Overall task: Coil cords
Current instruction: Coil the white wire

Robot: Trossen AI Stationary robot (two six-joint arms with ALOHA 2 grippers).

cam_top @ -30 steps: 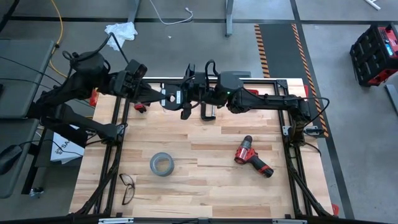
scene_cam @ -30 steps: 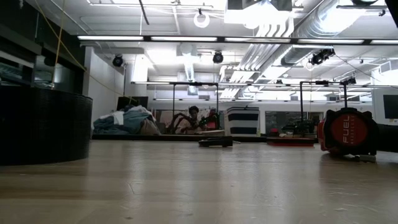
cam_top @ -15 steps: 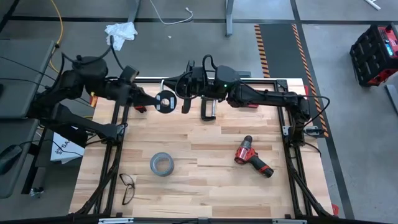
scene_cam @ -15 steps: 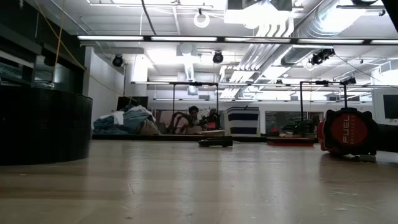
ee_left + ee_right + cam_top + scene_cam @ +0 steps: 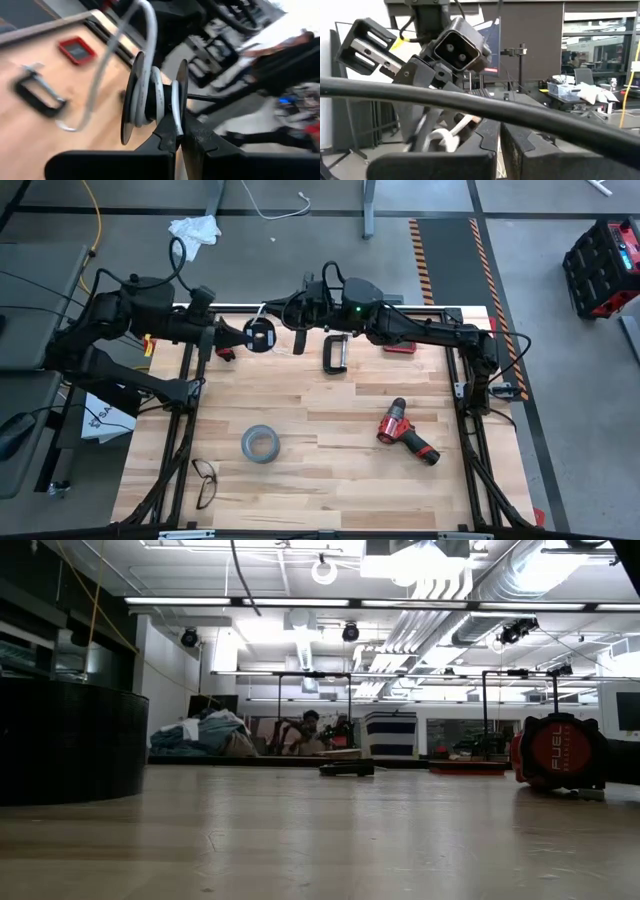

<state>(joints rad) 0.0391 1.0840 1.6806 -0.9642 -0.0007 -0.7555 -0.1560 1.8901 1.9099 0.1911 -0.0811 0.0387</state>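
Observation:
The small black spool with a white label is held above the far part of the table, between my two grippers. My left gripper is shut on it. In the left wrist view the spool shows edge-on, with the white cord wound between its two discs. A free length of cord loops off toward my right gripper. That gripper is shut just right of the spool, with the white cord right at its fingertips. My left gripper pinches the rim of one spool disc between its two fingers, coming level from the table's left. The spool is lifted clear of the table, its discs lying flat. My right gripper is shut on the white cord near the spool, coming level from the table's right. Its own fingers hide the place of contact.
A black C-clamp lies under my right arm, with a small red block to its right. A red drill lies at the right. A grey tape roll and glasses lie at the near left.
My left gripper has drawn back toward the table's left edge, carrying the spool with it. My right gripper has moved toward the far edge, staying close to the spool. The C-clamp now shows from under my right arm.

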